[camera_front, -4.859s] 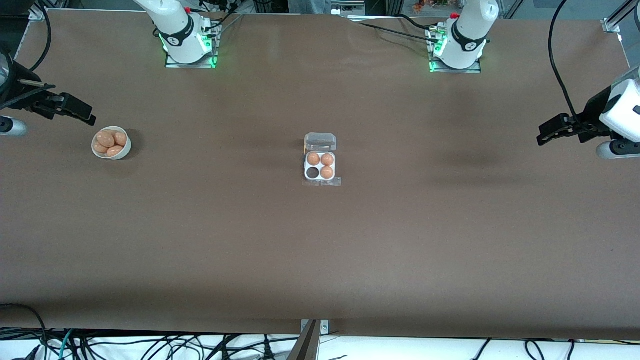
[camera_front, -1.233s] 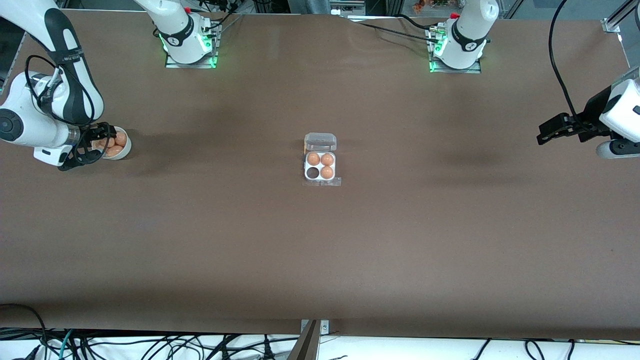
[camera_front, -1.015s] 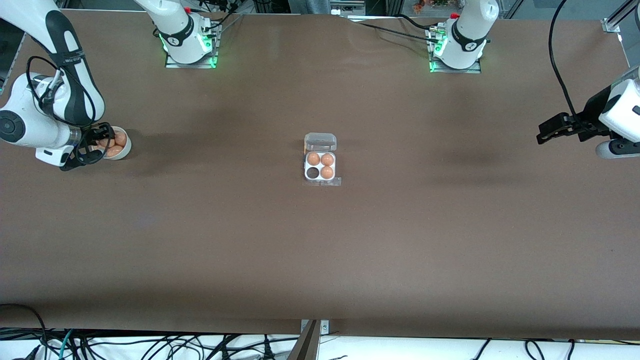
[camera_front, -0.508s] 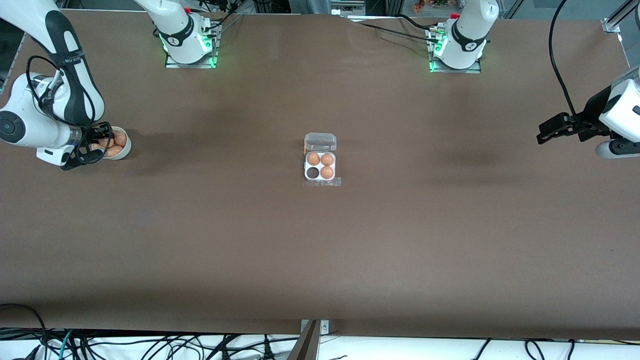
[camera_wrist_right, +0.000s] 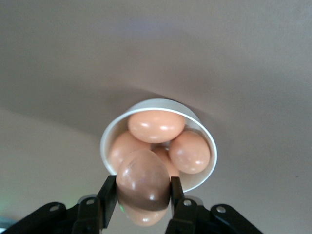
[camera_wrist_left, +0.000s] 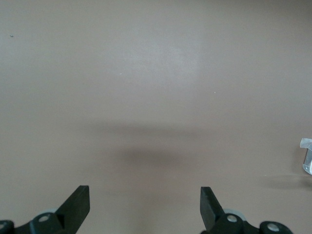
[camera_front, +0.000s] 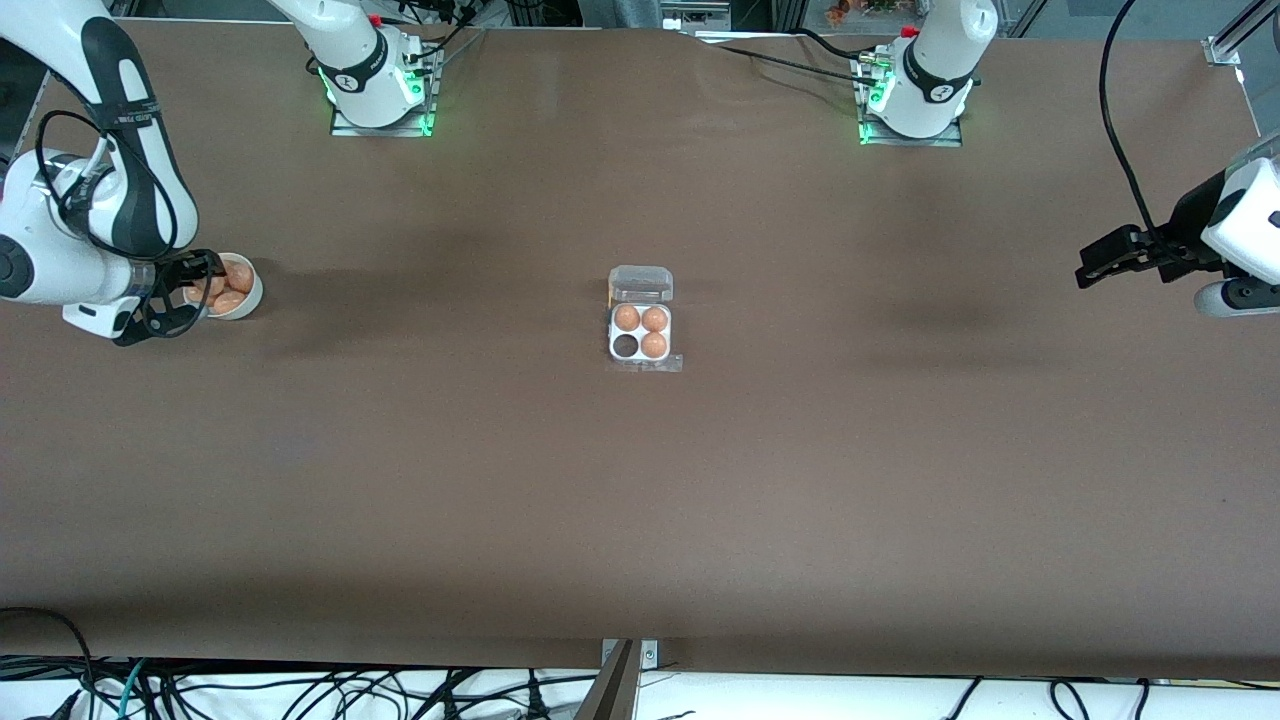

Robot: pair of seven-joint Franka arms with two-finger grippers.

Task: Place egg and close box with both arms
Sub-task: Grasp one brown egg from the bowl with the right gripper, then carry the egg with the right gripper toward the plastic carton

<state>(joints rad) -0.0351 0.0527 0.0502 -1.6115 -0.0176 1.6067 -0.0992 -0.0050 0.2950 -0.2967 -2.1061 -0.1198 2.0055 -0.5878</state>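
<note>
Eggs fill three of the four round cells in the small square clear-plastic egg carton (camera_front: 640, 338), which sits mid-table with its hinged transparent lid (camera_front: 640, 284) thrown back toward the robots' bases — the one empty cell (camera_front: 626, 346) lies on the side nearer the front camera, toward the right arm's end. At that end of the table, the right arm's black two-finger gripper (camera_wrist_right: 144, 195) hangs just above the round white bowl (camera_wrist_right: 207, 170), its jaws clamped on a brown egg (camera_wrist_right: 143, 179) held clear of the four brown eggs (camera_wrist_right: 156, 126) resting inside; in the front view the gripper (camera_front: 190, 293) covers part of the bowl (camera_front: 247, 300). The left arm waits over bare brown tabletop (camera_wrist_left: 156, 87) at its own end, well apart from the carton, and its black two-finger gripper (camera_wrist_left: 145, 202) holds its jaws wide apart with nothing between them; the front view shows it (camera_front: 1087, 270) pointed toward the table's middle. By the look of things, the task stands at its early stage: an egg has been gripped, but the carry across to the carton, the drop into the vacant cell and the folding down of the lid — a job meant for both arms — are all left to do. The open lid and the empty cell suggest nothing at the carton itself has been touched yet.
</note>
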